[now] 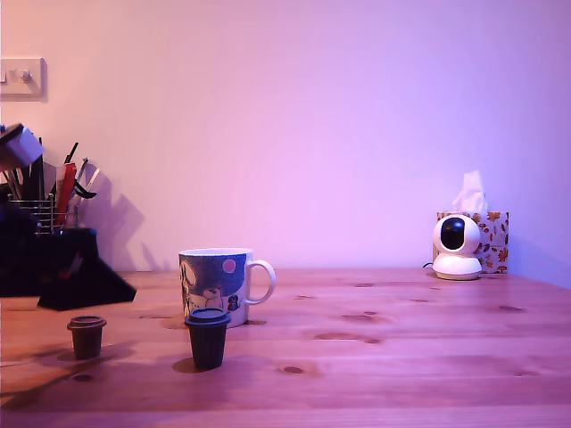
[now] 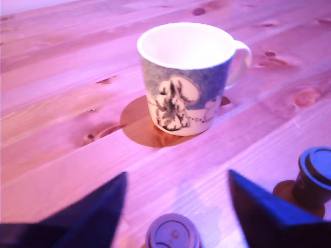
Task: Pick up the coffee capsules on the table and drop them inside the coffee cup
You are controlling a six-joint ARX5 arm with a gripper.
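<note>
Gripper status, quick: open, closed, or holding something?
Gripper: open, holding nothing; the brown capsule sits below its fingers, not yet gripped.

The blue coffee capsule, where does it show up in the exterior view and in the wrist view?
Exterior view: the blue capsule stands upright on the table, just in front of the white mug.
Wrist view: it sits at the picture's edge, outside one dark gripper finger.
Shared landmark: the white mug with its cartoon picture.
</note>
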